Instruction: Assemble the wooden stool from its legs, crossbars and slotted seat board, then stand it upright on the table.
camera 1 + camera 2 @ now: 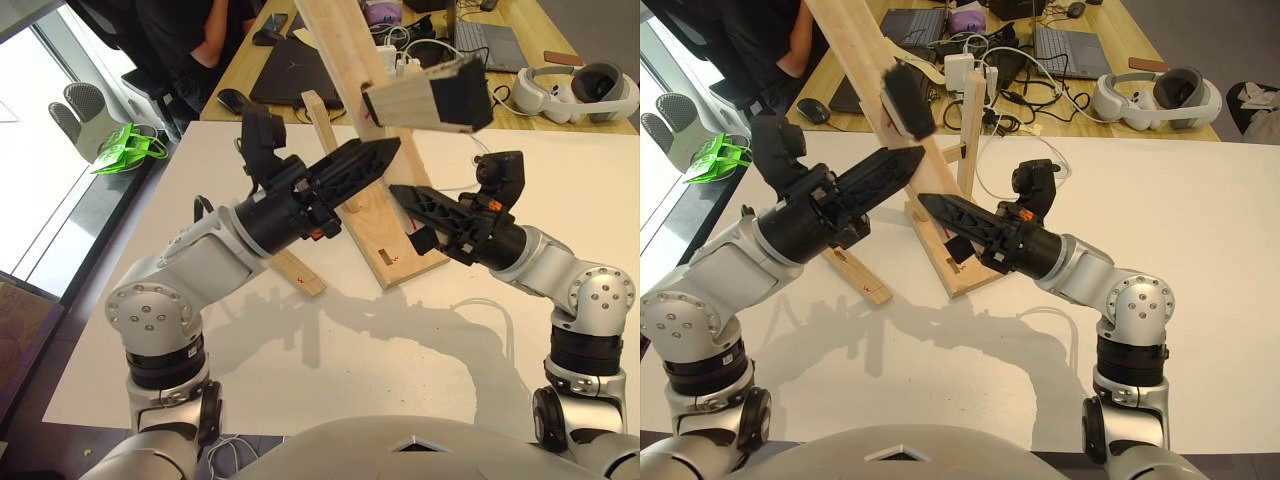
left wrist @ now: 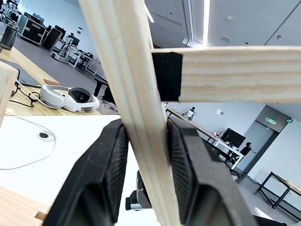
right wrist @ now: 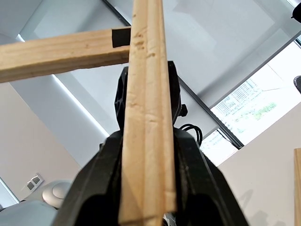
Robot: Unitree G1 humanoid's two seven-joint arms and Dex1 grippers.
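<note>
One slotted board (image 1: pixel 386 243) leaned, foot on table (image 1: pixel 450 340). The left gripper (image 1: pixel 378 155) and right gripper (image 1: pixel 402 193) each gripped its edges. Higher up it, crossbar (image 1: pixel 412 100) jutted out.

White table (image 1: pixel 420 350) with a loose wooden bar (image 1: pixel 303 275) lying flat left of the middle, angled toward the near edge. Just right of it, lower end of the tilted slotted seat board (image 1: pixel 388 240) resting on the top. Toward the far edge, a thin white cable (image 2: pixel 27 125) lying loose.

Your head eyes look down on the worktop (image 1: pixel 560 170); both wrist cameras sit close against the wooden board (image 2: pixel 134 94), facing upward.
</note>
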